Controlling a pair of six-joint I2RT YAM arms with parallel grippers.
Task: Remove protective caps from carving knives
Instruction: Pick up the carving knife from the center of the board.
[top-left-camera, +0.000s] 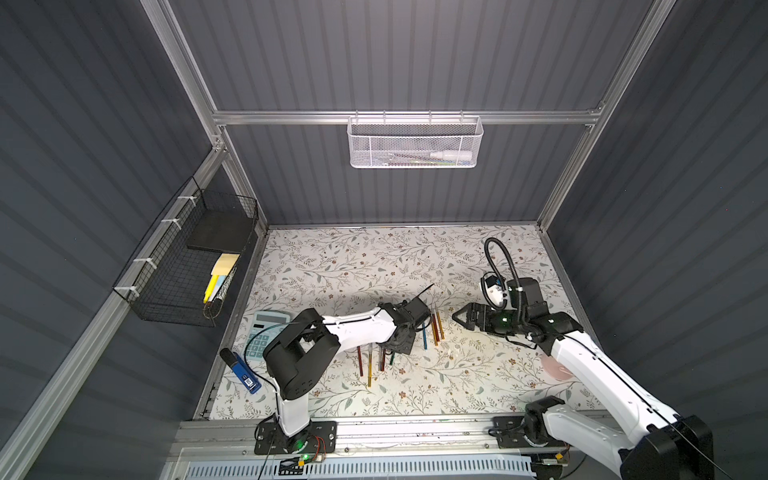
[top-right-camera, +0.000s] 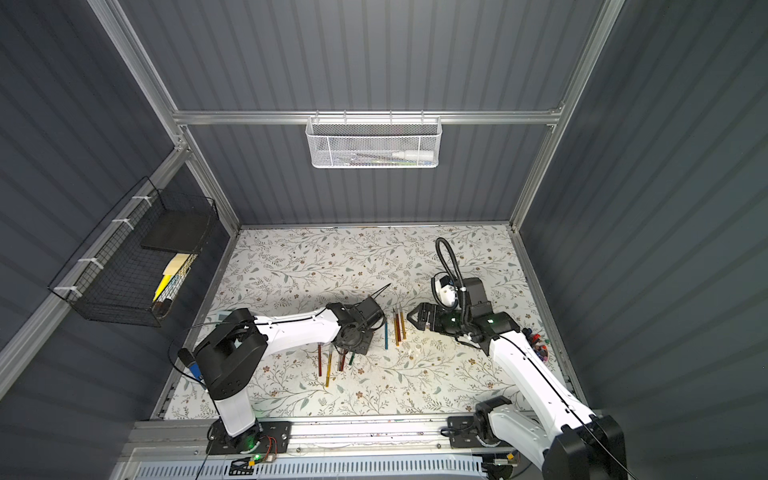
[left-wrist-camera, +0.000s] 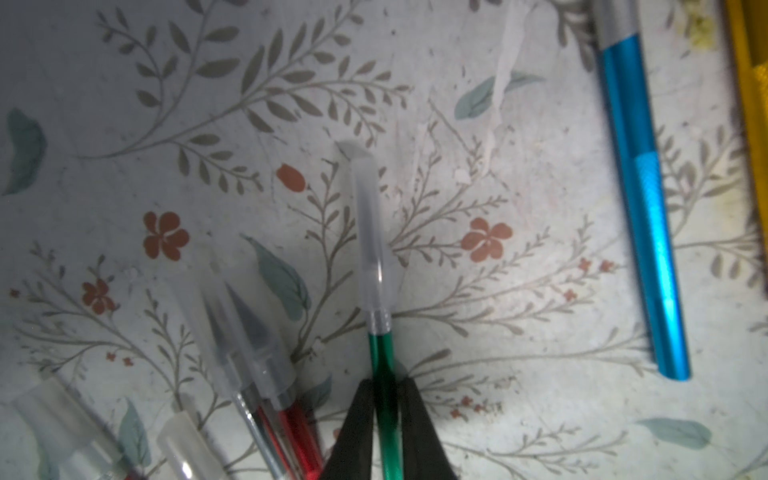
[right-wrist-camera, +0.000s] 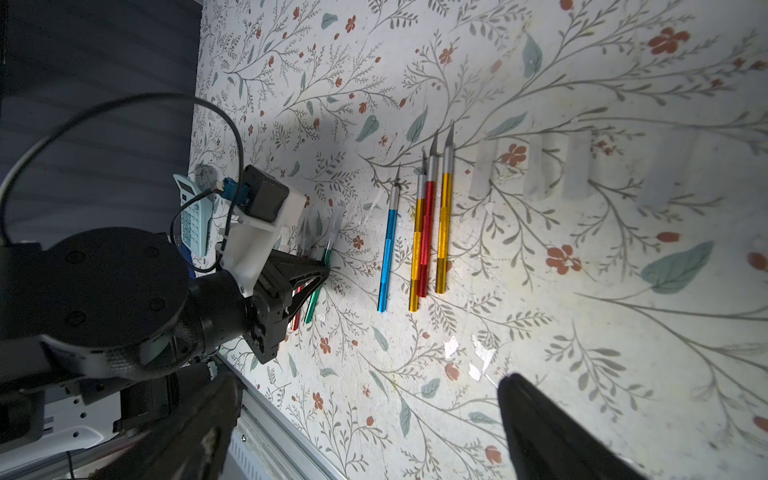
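The left hand (left-wrist-camera: 386, 415) grips the green carving knife (left-wrist-camera: 380, 353) by its handle down at the desk (left-wrist-camera: 540, 166), clear cap (left-wrist-camera: 370, 232) seated just beyond the fingertips (left-wrist-camera: 357, 415); the right hand (top-left-camera: 460, 319) hangs released nearby.

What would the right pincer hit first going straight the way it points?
Probably the uncapped knives ahead of the right pincer, the outer gold knife first. Height is unclear; passing above them, it would meet the left pincer gripping the green knife.

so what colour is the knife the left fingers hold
Green: the knife shows best in the left wrist view.
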